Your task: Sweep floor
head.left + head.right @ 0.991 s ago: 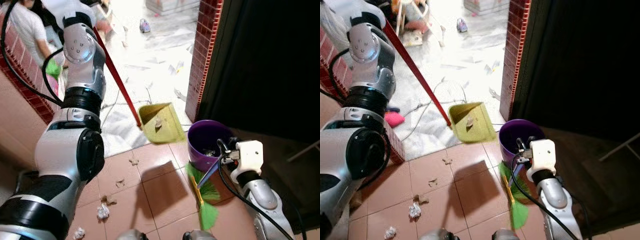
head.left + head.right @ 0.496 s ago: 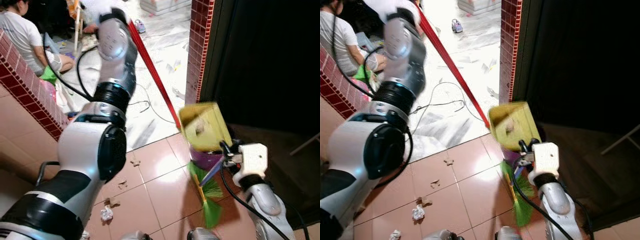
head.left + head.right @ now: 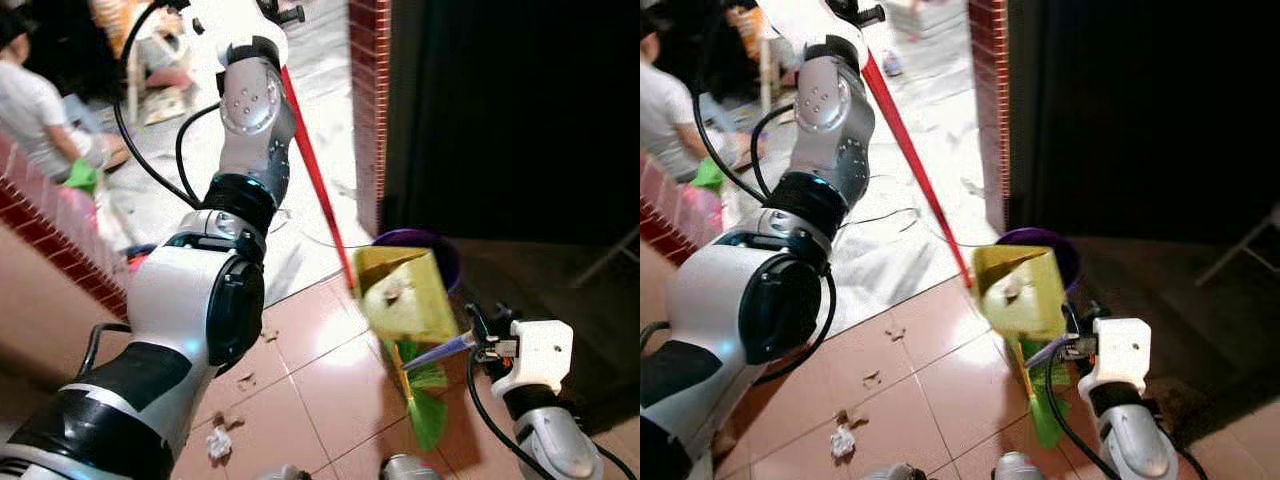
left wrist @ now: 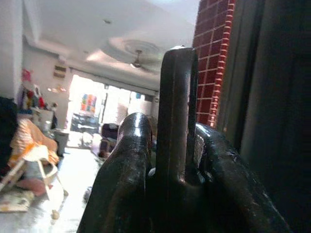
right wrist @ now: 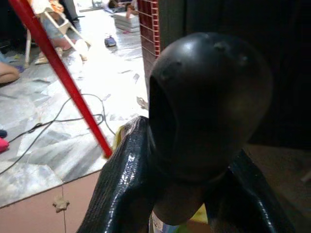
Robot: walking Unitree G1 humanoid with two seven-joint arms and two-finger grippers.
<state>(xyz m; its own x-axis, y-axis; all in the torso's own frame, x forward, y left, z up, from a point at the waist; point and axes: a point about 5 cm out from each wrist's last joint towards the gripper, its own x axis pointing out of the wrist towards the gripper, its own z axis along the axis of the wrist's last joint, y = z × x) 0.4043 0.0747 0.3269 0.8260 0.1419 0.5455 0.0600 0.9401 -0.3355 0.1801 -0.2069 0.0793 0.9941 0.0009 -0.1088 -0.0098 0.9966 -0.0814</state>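
Observation:
My left arm is raised high, and my left gripper [image 4: 174, 133] is shut on the top of the dustpan's long red handle [image 3: 315, 190]. The yellow-green dustpan [image 3: 405, 295] hangs tilted in front of and over the purple bin [image 3: 447, 256], with a paper scrap [image 3: 393, 293] lying inside it. At the lower right, my right gripper [image 3: 478, 335] is shut on the blue handle of the broom [image 3: 440, 352]. The broom's green bristles [image 3: 427, 405] rest on the tiles beside the bin. The handle's black end knob [image 5: 209, 102] sits between my right fingers.
Paper scraps [image 3: 218, 440] lie on the terracotta tiles at the lower left. A red brick pillar [image 3: 368, 100] and a dark doorway stand behind the bin. A low brick wall [image 3: 60, 230] runs on the left. A person [image 3: 40, 110] sits beyond it. A cable [image 3: 880, 215] crosses the marble floor.
My left arm has swung the dustpan right, from beside the bin to over it, and tipped it more steeply. The camera has shifted too. My right gripper still holds the broom.

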